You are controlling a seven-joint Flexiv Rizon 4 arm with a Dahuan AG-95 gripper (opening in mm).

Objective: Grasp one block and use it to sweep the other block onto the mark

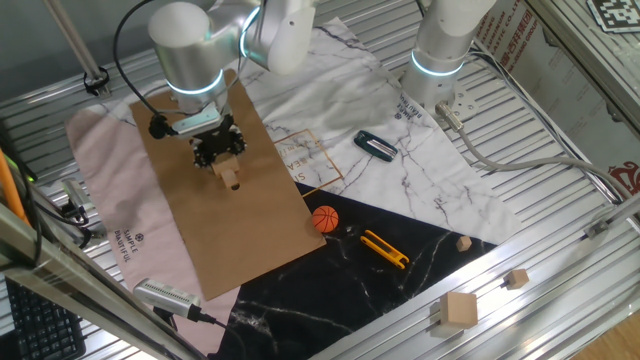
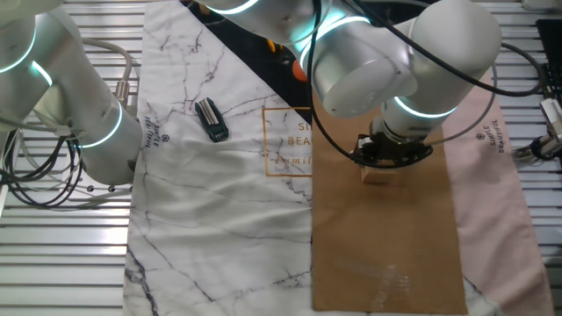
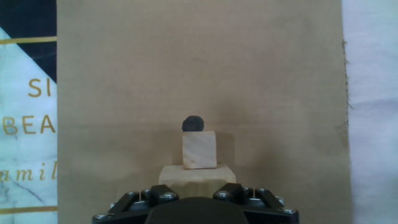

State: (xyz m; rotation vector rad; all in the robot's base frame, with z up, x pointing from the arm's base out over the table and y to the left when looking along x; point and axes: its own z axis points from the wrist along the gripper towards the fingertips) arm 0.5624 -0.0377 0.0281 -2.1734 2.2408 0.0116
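On the brown paper (image 1: 240, 215), the gripper (image 1: 226, 170) is clamped on the big block (image 3: 197, 173) and holds it down low. In the hand view, the small cube (image 3: 199, 150) sits right in front of the big block, touching it. The black dot (image 3: 193, 123) peeks out just behind the small cube. An orange ball (image 1: 325, 219) lies off to the side, near a yellow tool (image 1: 384, 248).
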